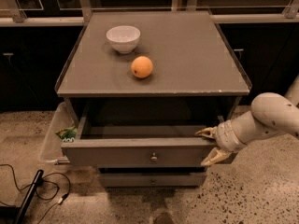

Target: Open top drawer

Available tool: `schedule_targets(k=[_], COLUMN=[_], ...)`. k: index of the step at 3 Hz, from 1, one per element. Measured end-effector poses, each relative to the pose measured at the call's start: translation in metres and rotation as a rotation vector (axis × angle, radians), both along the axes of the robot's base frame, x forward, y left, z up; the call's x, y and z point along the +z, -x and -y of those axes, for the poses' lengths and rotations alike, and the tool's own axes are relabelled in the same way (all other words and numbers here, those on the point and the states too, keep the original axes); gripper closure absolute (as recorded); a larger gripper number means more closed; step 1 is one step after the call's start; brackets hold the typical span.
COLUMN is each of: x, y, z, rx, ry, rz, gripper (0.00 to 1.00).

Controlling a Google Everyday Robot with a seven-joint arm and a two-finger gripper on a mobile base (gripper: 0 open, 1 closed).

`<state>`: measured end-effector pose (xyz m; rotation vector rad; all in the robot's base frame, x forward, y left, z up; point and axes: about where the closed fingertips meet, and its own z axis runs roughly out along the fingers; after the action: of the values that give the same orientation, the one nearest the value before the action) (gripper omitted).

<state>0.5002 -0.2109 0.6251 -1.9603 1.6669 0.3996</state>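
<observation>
**Top drawer stands open; gripper at its right end**

Nearest the camera, black cables are seen on the speckled floor at the lower left. A lower drawer front is set flush in the grey cabinet, just beneath the top drawer.

The top drawer is found drawn well out from under the front edge of the cabinet top. Its flat grey front panel faces the camera, with a small round knob at its centre. The inside of the drawer is in shadow, and what it holds cannot be told.

The gripper is placed at the right end of the drawer front, carried by a white arm that enters from the right. Its fingers are spread wide: one is laid at the top edge of the panel, the other is held by the panel's lower right corner. Nothing is carried in them; whether the panel is pressed cannot be told.

A clear plastic bin is stood against the cabinet's left side. A green packet is held in it; the print on the packet cannot be read.

On the cabinet top, an orange is set left of centre. Behind it, towards the rear left corner, a white bowl is placed upright, apart from the orange; its white outer side and some of its inner wall are seen.
</observation>
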Motion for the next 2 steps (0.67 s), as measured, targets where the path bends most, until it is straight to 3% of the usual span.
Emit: schedule_targets(k=[2], x=[0.0220], y=[0.0271], z=[0.0079], rx=[-0.038], ry=[0.007], rz=[0.024], gripper=[0.88])
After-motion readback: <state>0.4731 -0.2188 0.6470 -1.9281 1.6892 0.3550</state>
